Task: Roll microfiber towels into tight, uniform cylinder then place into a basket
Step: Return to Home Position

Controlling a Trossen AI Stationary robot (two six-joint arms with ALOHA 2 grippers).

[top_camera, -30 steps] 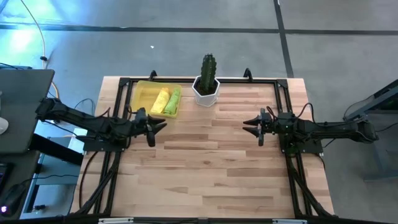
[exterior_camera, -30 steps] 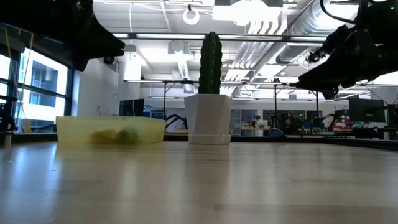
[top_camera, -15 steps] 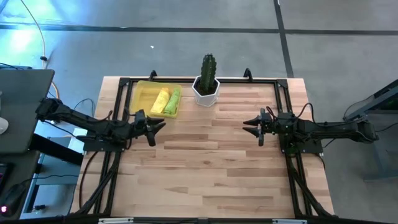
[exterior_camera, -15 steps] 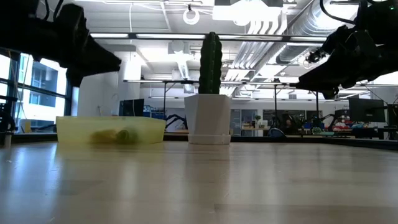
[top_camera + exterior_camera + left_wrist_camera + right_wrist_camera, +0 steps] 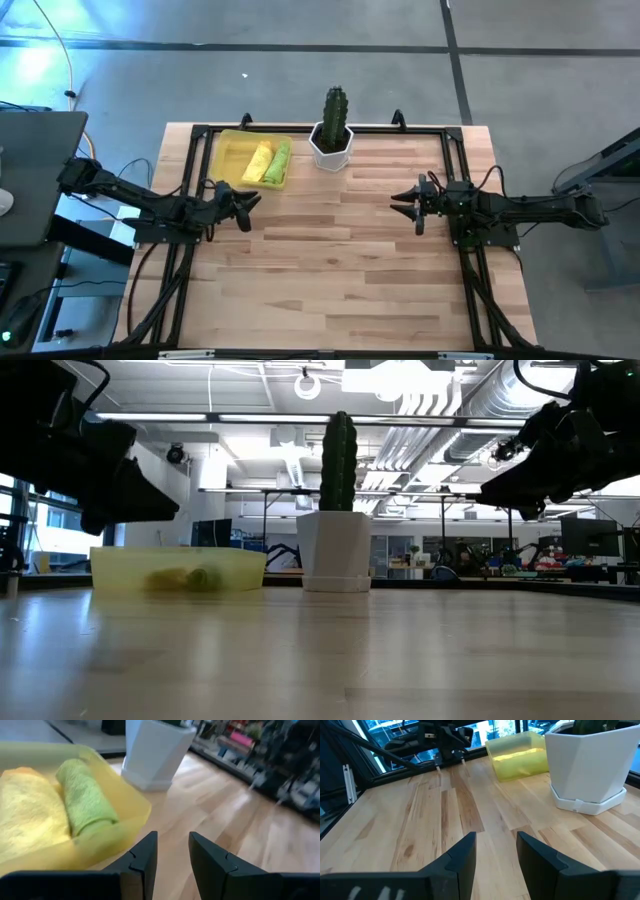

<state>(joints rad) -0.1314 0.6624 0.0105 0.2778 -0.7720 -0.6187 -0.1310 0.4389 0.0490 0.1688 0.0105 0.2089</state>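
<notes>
Left gripper: fingers spread by a narrow gap and empty. It hangs over the left part of the table, pointing inward.
Right gripper: fingers spread, empty. It is over the right side, facing the left gripper and well apart from it.
Basket: near the left gripper, ahead of it and off to one side, not beneath it. It is well apart from the right gripper, past the pot.
Towels: both are rolled and lie side by side, touching, inside the basket. The green towel is on the pot side and the yellow towel is beside it.
Long axis: the rolls lie roughly crosswise to the way both grippers point, slightly slanted.
Nearer arm: left, clearly.
Key relation (judgement): nothing is left to grasp. For parking the arms, what counts is that the left gripper is clear of the basket rim, and it looks clear.
Left wrist view only: the green towel rests against the basket wall and the yellow towel presses its other flank.
Low view only: both grippers hang well off the tabletop. The rolls show dimly through the translucent wall.
Right wrist view only: the pot is close ahead of the right gripper, with the basket and the left arm behind it.
High view only: both arms and the whole layout at once.
Status (judgement): the task looks complete.
</notes>
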